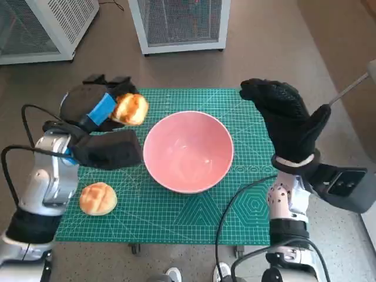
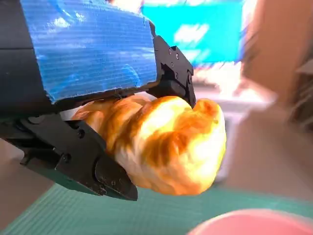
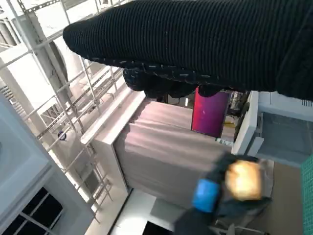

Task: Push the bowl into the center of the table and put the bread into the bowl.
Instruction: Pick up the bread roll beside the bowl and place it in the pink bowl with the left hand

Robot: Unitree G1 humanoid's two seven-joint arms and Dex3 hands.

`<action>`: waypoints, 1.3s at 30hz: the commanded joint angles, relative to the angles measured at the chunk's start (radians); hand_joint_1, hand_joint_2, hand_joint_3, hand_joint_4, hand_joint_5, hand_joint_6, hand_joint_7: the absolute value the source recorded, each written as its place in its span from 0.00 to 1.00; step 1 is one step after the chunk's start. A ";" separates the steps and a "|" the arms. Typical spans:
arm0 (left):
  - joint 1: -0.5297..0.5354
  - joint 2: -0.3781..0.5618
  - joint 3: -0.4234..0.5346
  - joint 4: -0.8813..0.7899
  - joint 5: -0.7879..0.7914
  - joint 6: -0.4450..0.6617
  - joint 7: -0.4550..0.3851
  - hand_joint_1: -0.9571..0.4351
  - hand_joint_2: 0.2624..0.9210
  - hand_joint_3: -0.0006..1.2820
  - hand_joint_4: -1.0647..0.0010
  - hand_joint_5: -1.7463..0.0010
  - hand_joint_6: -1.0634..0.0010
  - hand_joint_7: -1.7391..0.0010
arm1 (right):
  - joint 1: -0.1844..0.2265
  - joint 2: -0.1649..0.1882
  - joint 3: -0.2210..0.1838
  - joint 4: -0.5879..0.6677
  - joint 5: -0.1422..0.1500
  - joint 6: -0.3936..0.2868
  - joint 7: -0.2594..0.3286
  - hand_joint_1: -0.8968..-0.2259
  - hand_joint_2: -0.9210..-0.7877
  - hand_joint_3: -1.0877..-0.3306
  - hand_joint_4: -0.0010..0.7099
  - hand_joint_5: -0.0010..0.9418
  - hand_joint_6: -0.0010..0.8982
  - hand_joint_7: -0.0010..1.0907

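Observation:
A pink bowl (image 1: 188, 151) stands empty near the middle of the green cutting mat (image 1: 176, 211); its rim (image 2: 254, 223) shows in the left wrist view. My left hand (image 1: 100, 108) holds a golden bread roll (image 1: 130, 109) above the mat, just left of the bowl. In the left wrist view the roll (image 2: 166, 147) sits between the black fingers (image 2: 73, 161). A second bread roll (image 1: 98, 198) lies on the mat at the front left. My right hand (image 1: 291, 120), gloved, is raised to the right of the bowl with fingers spread and nothing in it. The right wrist view shows the glove (image 3: 195, 44) and, far off, the held roll (image 3: 243, 179).
Two white mesh-sided cabinets (image 1: 179, 23) stand on the floor behind the table. Black cables (image 1: 235, 223) loop near both forearms. A grey device (image 1: 346, 188) sits at the right edge. A metal rack (image 3: 58, 98) and a pale cabinet (image 3: 161, 156) show in the right wrist view.

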 commanded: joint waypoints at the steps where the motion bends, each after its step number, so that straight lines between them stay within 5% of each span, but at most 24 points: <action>1: 0.020 -0.058 -0.018 -0.178 0.000 -0.038 -0.010 0.69 1.00 0.06 0.37 0.32 0.40 0.34 | 0.018 -0.012 0.000 0.025 0.009 0.022 0.010 0.41 0.00 0.59 0.31 0.00 0.39 0.00; 14: -0.013 -0.160 -0.121 -0.075 0.002 -0.154 -0.055 0.69 1.00 0.05 0.34 0.33 0.40 0.35 | 0.020 -0.015 -0.004 0.025 0.013 0.026 0.018 0.42 0.00 0.60 0.32 0.00 0.40 0.01; 39: -0.033 -0.226 -0.160 0.062 0.042 -0.151 -0.098 0.69 1.00 0.06 0.35 0.34 0.43 0.32 | 0.029 -0.022 -0.008 0.019 0.027 0.017 0.028 0.46 0.00 0.58 0.32 0.00 0.40 0.00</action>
